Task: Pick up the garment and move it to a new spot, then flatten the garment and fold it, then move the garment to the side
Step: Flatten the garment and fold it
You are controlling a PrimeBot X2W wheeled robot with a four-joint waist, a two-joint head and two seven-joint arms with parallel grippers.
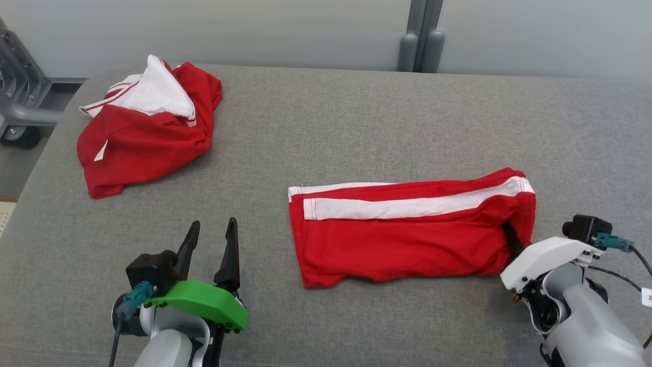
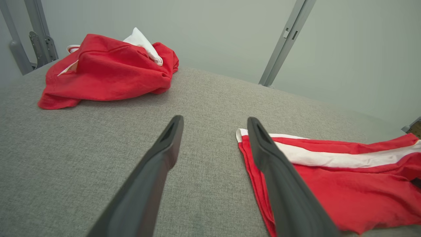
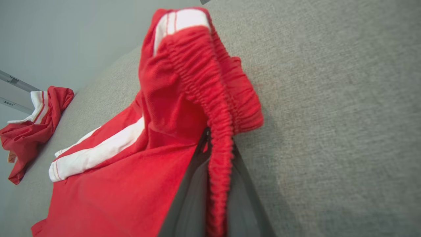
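My right gripper (image 1: 511,235), reaching in low, pinches the waistband (image 3: 213,98) of the folded red white-striped cloth shorts (image 1: 402,244). Left gripper (image 1: 214,225) splayed, pointing forward beside their hem.

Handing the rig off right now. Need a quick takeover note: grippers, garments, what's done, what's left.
Left gripper: open, holding nothing, over the grey table just left of the folded red garment.
Right gripper: shut on the elastic waistband at that garment's right end.
Things: the garment lies folded at the table's middle-right, white stripe up. A crumpled red-and-white garment sits at the far left.
Done: looks flattened and folded once.
Left: fold the waistband end over toward the hem, release, then move it to the side.
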